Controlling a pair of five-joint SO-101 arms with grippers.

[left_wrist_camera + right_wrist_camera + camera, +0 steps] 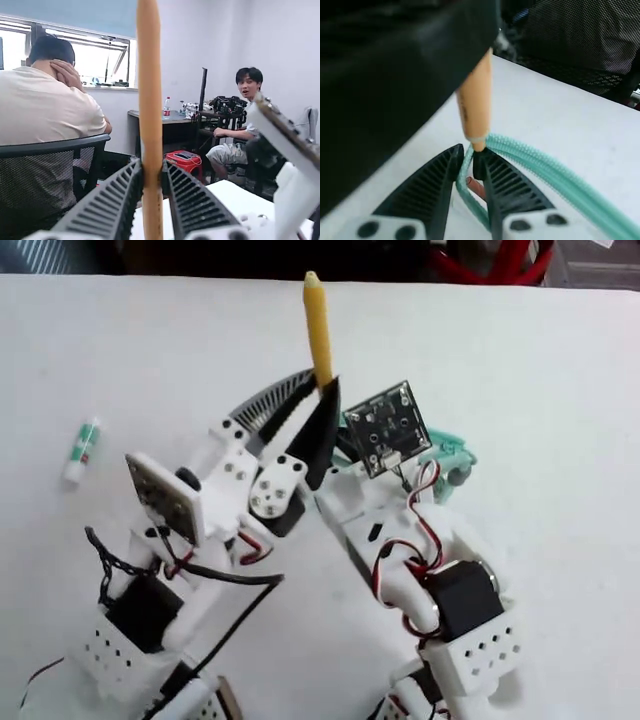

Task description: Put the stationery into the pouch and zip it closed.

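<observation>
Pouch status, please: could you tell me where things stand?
Left gripper shut on pencil, upright, lower end at pouch mouth. Right gripper shut on pouch rim. Glue stick out on table, nothing blocking.

High cam looks down over desk (540,360). Left wrist cam faces level outward; right wrist cam sits close above pouch (560,175). All three share pen (319,330).

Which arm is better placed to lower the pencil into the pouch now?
Left. The left claw is shut on the upright yellow pencil, whose lower end is at the rim of the teal pouch; the right claw is pinching that rim.
</observation>
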